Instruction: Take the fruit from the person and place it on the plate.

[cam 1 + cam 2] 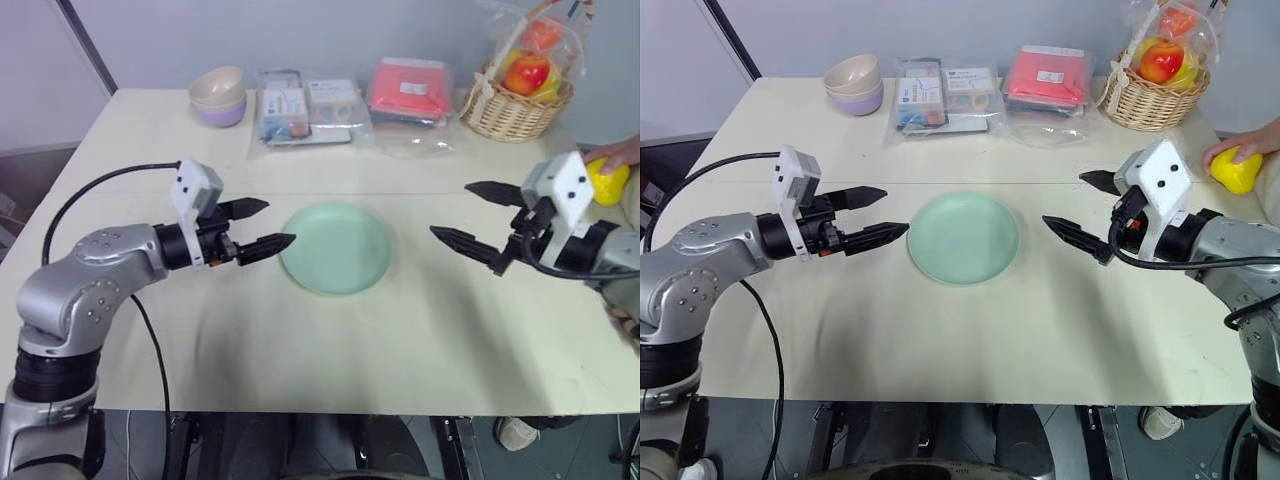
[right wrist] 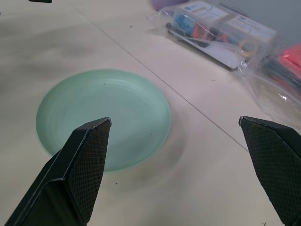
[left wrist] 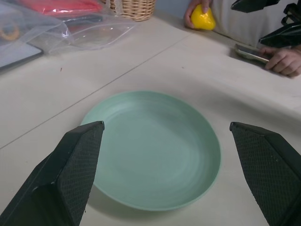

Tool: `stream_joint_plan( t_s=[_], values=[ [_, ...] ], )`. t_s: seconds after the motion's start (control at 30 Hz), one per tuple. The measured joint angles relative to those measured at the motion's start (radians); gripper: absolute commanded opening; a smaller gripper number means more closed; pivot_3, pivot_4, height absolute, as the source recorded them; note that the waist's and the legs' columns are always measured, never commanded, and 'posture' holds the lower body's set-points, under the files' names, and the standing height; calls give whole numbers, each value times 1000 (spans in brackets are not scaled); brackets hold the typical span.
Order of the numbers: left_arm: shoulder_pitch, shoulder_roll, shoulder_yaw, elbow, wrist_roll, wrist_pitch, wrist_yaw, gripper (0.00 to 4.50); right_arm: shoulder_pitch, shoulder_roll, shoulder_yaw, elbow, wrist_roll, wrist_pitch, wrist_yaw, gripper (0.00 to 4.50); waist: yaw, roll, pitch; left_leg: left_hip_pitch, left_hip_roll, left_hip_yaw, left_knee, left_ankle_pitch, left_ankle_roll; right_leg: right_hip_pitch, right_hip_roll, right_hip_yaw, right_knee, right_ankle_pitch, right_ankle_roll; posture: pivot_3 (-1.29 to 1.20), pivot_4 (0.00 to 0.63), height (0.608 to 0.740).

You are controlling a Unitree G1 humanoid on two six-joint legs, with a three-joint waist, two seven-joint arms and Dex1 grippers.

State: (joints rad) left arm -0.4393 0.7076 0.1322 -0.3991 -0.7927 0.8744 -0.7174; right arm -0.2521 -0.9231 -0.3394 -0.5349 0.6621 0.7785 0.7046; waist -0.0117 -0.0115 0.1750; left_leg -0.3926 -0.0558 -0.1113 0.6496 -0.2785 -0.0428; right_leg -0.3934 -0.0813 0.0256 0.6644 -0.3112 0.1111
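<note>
Beyond right claw, released: fruit in person's hand; left claw released beside plate.

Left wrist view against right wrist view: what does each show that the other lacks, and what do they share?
The left wrist view alone has the yellow fruit under a person's hand, a wicker basket and a second hand on a phone. The right wrist view alone has the edge of a purple bowl. Both show the empty mint-green plate on the table between open black fingers.
</note>
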Motion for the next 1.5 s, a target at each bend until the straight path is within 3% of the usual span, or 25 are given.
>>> stream_joint_plan(
  t_s=[1.5],
  values=[
    [-34, -3, -1, 27, 0, -8, 5, 4500, 32, -7, -32, -14, 15, 12, -11, 4450, 0, 0, 0, 0, 0, 0, 0, 0, 0, 0, 0, 0, 0, 0, 0, 0, 150, 740]
  ],
)
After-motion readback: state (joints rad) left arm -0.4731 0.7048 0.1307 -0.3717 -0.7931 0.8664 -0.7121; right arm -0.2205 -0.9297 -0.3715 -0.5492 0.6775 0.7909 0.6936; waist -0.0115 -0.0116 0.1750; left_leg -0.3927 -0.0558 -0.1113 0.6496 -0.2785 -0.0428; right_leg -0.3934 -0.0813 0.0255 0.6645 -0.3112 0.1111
